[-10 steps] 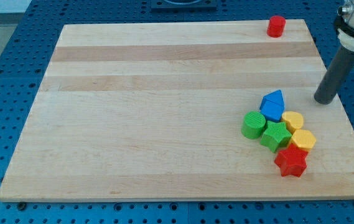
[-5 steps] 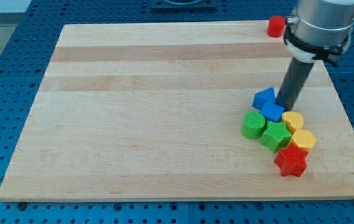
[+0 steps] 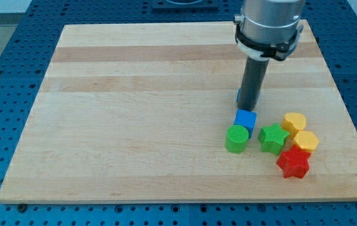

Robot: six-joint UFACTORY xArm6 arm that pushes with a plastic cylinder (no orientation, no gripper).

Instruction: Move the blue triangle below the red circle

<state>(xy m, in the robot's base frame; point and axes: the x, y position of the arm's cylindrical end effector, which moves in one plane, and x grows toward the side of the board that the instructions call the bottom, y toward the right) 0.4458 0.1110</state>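
My tip stands on the board right of the middle. A sliver of a blue block shows at the rod's left edge; most of it is hidden behind the rod, so its shape cannot be made out. A second blue block, a cube, lies just below the tip, touching or nearly touching it. The red circle is not visible; the arm's body covers the board's far edge just left of the top right corner.
A green cylinder sits just below the blue cube. A green star, two yellow blocks and a red star cluster at the lower right. The wooden board lies on a blue perforated table.
The rod swept left from the board's right edge into the cluster. Both blue blocks and the green cylinder shifted left, and the green star moved slightly. The arm now covers the red circle.
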